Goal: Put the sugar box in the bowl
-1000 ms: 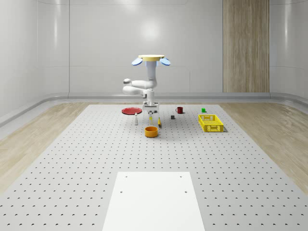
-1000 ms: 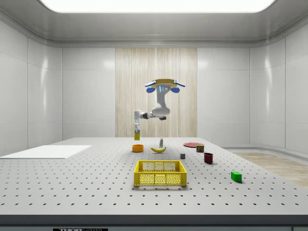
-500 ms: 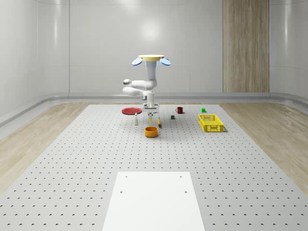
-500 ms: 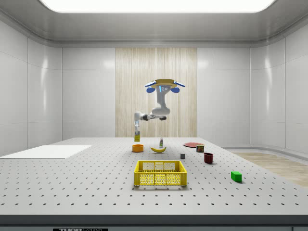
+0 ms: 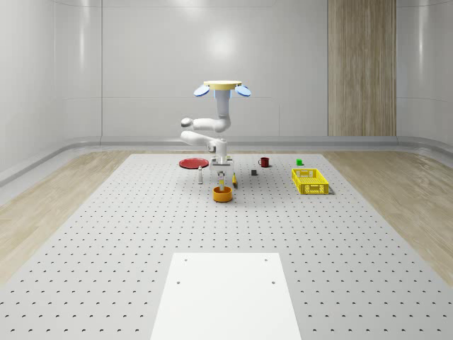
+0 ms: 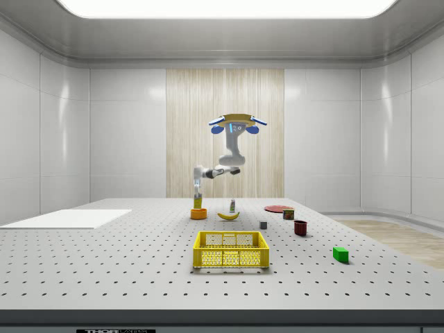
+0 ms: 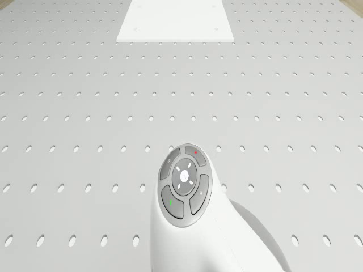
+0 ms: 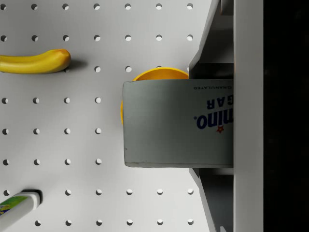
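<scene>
The drone (image 5: 223, 88) hovers above the table, its white arm folded down in front of it. The gripper (image 5: 222, 174) points straight down and is shut on the sugar box (image 5: 222, 183), which hangs upright right over the orange bowl (image 5: 222, 195). From the side, the sugar box (image 6: 198, 202) has its lower end at the rim of the bowl (image 6: 198, 214). In the wrist view the grey-sided sugar box (image 8: 178, 123) sits between the two fingers (image 8: 212, 67) and covers most of the bowl (image 8: 159, 73).
A banana (image 8: 34, 62) and a small bottle (image 8: 17, 205) lie close to the bowl. Farther off stand a yellow basket (image 5: 310, 180), a red plate (image 5: 192, 163), a red mug (image 5: 264, 161) and a green cube (image 5: 299, 162). A white panel (image 5: 226, 294) covers the table's near end.
The arm has stretched downward and brought the sugar box from well above the bowl down to its rim. The drone has held its place.
</scene>
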{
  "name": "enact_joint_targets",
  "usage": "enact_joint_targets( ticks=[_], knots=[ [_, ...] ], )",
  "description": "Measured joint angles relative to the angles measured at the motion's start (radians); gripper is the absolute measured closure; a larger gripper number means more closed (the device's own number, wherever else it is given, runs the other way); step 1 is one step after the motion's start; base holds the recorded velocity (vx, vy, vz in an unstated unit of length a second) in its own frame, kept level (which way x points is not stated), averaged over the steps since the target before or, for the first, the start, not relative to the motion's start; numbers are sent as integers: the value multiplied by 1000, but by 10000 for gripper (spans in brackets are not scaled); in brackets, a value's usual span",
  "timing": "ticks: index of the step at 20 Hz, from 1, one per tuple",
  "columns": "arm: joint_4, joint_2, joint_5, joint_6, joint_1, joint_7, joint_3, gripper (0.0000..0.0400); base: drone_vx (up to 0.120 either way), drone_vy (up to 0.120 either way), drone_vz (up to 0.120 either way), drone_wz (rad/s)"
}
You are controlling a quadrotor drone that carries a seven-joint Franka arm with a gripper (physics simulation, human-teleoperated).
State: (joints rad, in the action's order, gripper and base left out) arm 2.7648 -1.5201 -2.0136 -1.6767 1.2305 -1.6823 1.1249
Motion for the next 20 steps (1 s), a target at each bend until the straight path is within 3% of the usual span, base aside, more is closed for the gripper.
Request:
enact_joint_targets(
  ticks=[15,18,20],
  knots=[
    [-76,47,-141,-42,26,11,-141,235,0,0,0,0],
    [-83,56,-151,-44,25,17,-152,121,0,0,0,0],
    [-82,60,-149,-40,21,21,-151,74,0,0,0,0]
  ],
)
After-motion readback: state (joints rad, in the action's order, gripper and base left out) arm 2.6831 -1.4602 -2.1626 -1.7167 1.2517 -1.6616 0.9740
